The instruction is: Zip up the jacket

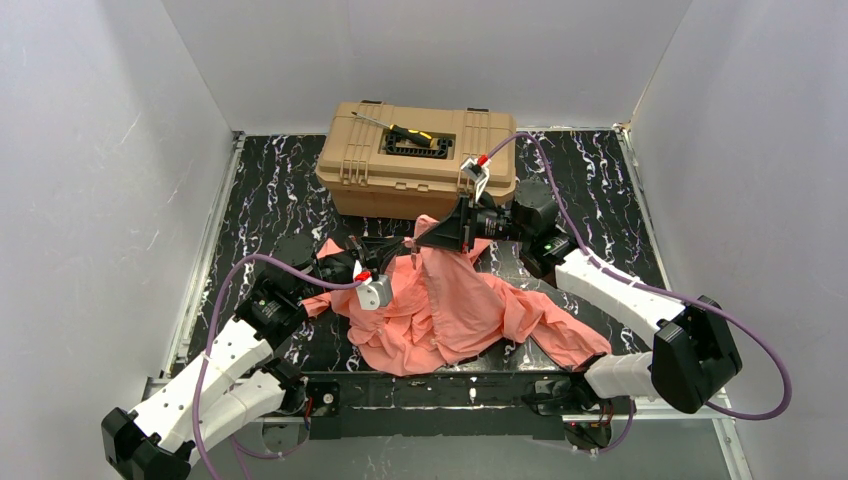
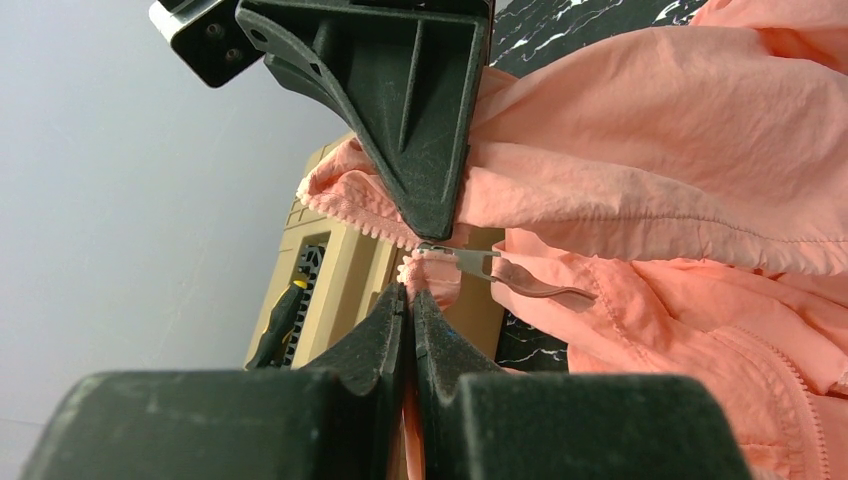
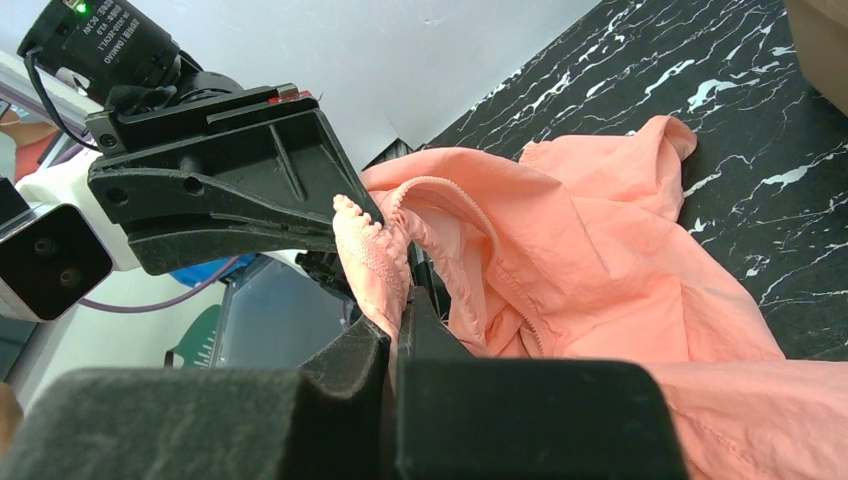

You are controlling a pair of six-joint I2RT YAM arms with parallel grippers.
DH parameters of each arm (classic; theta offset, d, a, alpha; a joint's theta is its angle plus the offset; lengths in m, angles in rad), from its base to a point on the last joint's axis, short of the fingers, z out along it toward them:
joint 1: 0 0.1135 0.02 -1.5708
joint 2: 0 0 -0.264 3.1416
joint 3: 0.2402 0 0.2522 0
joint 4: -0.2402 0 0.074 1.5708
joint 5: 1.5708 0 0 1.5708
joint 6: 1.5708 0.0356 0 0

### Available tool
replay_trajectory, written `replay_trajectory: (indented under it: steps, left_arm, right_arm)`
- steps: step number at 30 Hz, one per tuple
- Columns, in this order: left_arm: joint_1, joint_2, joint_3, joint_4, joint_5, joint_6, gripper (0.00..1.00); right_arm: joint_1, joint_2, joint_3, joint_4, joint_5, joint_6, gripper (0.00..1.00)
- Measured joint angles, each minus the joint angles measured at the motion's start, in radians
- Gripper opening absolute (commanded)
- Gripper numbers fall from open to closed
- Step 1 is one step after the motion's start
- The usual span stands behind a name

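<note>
Near edge: the jacket (image 1: 450, 315) lies crumpled on the black marbled table (image 1: 260, 200) between the two arm bases. Its lower bulk is close to the table's near edge, and one sleeve (image 1: 560, 340) trails toward the right arm. Nothing pins this loose mass. A hard pull could drag the whole garment instead of tensioning the zipper line.

Middle: one end of the front opening is lifted clear of the table. I cannot tell whether it is the hem or the collar end.
- The left gripper (image 2: 409, 292) has its fingers pressed together on a thin strip of pink zipper tape.
- The right gripper (image 3: 403, 305) is clamped on the zipper slider, at its pull tab, just beside the left one; the two almost touch.
- The zipper slider (image 2: 440, 255) sits between them. I judge that the right gripper holds it by its pull tab.

Risks here:
- The thin fabric may slip out of the left pinch when I pull the tab.
- Slack cloth beside the teeth (image 2: 375, 228) may be drawn into the slider and jam it.
- The grippers may collide, given how little room they have.
- I also cannot confirm that both tooth rows are seated in the slider. If they are not, running it closes nothing.

Far: the tan toolbox (image 1: 360, 165), with a screwdriver (image 1: 400, 128) on its lid, stands just behind the right gripper. A backward pull risks striking it.
</note>
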Motion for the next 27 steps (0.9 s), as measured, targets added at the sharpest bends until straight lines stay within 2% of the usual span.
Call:
replay_trajectory:
  steps: [11, 27]
  left_arm:
    - [0.0, 0.0, 0.0, 0.0, 0.0, 0.0, 0.0]
    - [0.0, 0.0, 0.0, 0.0, 0.0, 0.001, 0.0]
  right_arm:
    - [0.0, -0.037, -0.003, -0.068, -0.032, -0.027, 0.01]
    - [0.015, -0.022, -0.003, -0.08, -0.056, -0.038, 0.01]
